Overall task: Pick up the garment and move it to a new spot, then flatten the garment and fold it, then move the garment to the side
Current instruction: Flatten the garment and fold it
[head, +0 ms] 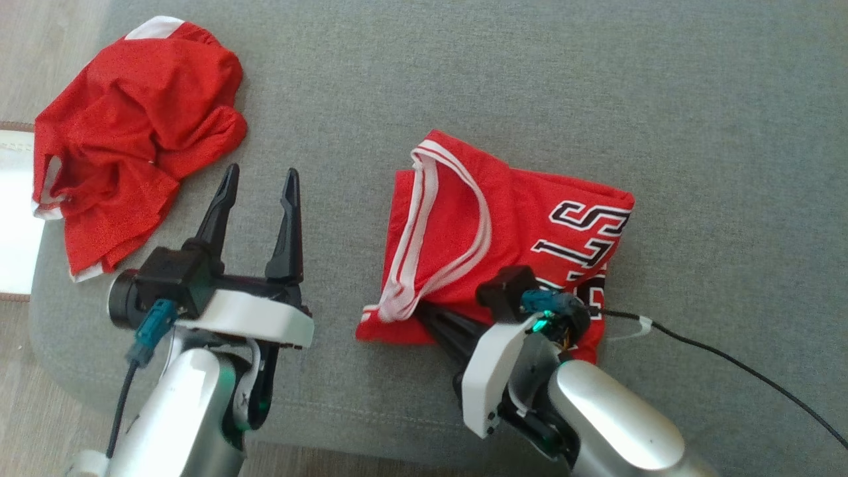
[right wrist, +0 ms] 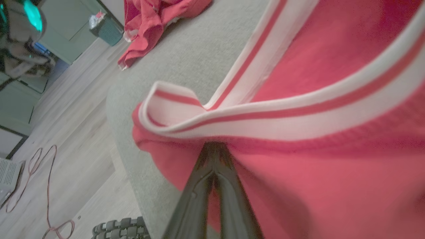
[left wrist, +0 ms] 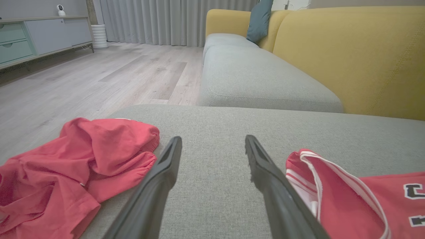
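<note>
The garment [head: 503,225] is a red jersey with white striped trim and black-and-white lettering. It lies folded on the grey cushion [head: 530,79], right of centre. My right gripper [head: 438,326] reaches in from the near edge, shut on the garment's lower left fold [right wrist: 332,186]. Its closed fingertips [right wrist: 214,147] disappear under the cloth. My left gripper [head: 262,172] hovers open to the left of the garment [left wrist: 348,205], with only bare cushion showing through the gap of that gripper [left wrist: 213,139].
A second red garment [head: 132,132] lies crumpled at the cushion's far left corner [left wrist: 76,159]. A black cable [head: 729,361] trails from my right wrist across the cushion. The cushion's rounded front edge runs just under both arms. A yellow sofa back [left wrist: 348,59] rises beyond.
</note>
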Controlling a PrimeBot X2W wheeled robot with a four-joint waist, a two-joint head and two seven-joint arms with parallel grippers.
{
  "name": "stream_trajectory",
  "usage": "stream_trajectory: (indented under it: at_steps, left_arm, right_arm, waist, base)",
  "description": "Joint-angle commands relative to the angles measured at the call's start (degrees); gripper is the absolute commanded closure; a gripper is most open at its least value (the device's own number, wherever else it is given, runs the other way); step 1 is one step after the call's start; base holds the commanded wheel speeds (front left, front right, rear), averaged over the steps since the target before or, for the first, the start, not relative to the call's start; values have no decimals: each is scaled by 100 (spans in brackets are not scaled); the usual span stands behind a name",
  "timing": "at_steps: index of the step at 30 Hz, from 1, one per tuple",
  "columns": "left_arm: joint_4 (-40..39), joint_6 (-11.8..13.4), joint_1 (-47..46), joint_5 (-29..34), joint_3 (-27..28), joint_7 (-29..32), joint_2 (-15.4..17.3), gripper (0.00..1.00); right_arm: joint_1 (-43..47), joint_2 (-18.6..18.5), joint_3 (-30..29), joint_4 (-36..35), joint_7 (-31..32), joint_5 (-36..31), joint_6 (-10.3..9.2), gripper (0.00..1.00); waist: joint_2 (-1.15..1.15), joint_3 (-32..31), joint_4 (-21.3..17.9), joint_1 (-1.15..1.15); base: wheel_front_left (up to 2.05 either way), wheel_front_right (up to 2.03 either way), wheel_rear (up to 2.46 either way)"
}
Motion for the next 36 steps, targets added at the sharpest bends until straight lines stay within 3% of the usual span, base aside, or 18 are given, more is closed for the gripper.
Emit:
stream_trajectory:
  at_steps: [1, 8, 9, 10, 11, 20, 26, 30, 36]
  left_arm:
    - [-146, -10, -113, 57, 244, -70, 76, 0]
    - [-113, -16, -53, 78, 322, -70, 56, 0]
    - [-110, -12, -33, 83, 336, -70, 59, 0]
    - [-112, -7, -13, 91, 349, -70, 63, 0]
    - [-115, 3, 11, 98, 365, -70, 69, 0]
    - [-235, 73, 197, 174, 532, -70, 211, 0]
    - [-342, 125, 310, 241, 622, -70, 292, 0]
    - [-398, 127, 438, 273, 682, -70, 338, 0]
    - [-444, 115, 711, 304, 762, -70, 370, 0]
  right_arm:
    - [-82, 66, 178, -262, 45, -35, 22, 100]
    - [65, -110, 72, -820, 147, -139, 22, 100]
    - [142, -141, -36, -962, 122, -149, 22, 95]
    - [236, -162, -192, -1131, 55, -166, 22, 62]
    - [345, -182, -367, -1305, -9, -202, 22, 0]
    - [1432, -73, -2593, -2808, -639, -953, 22, 0]
    - [1882, 79, -3981, -3235, -873, -1263, 22, 0]
    - [2103, 121, -4374, -3334, -907, -1345, 22, 0]
    - [2401, 156, -4475, -3423, -884, -1393, 22, 0]
  waist:
    - [0, -8, 6, 0]
    - [0, -80, -43, 0]
    - [0, -101, -66, 0]
    - [0, -124, -93, 0]
    - [0, -151, -124, 0]
    - [0, -338, -469, 0]
    - [0, -497, -722, 0]
    - [0, -664, -847, 0]
    - [0, -962, -943, 0]
  base:
    - [0, 0, 0]
    - [0, 0, 0]
    - [0, 0, 0]
    - [0, 0, 0]
    - [0, 0, 0]
    - [0, 0, 0]
    - [0, 0, 0]
    - [0, 0, 0]
    - [0, 0, 0]
